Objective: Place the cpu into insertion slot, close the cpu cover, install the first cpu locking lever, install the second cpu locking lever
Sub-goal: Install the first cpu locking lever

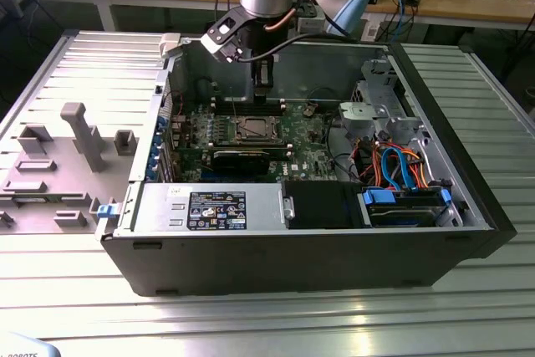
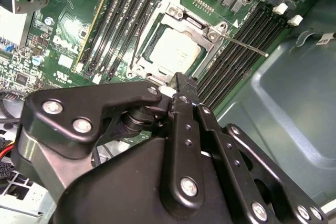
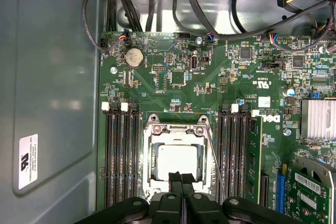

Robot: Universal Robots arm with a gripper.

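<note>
the cpu (image 1: 253, 129) is sitting in the insertion slot (image 3: 153, 162) at the exterior view's centre, the cpu cover (image 3: 176, 129) apparently lying shut over it, one locking lever (image 2: 244, 44) sticking out unlatched, the gripper (image 3: 181, 177) hovering above with jaws closed, empty.

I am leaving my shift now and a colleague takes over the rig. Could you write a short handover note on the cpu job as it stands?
The gripper is shut, holds nothing and hangs over the socket's edge.
The cpu sits in the insertion slot.
The cpu cover lies flat around the chip, so it looks closed.
Right: one thin locking lever sticks out free over the memory slots, seemingly unlatched. I cannot tell the state of the other lever.
</note>
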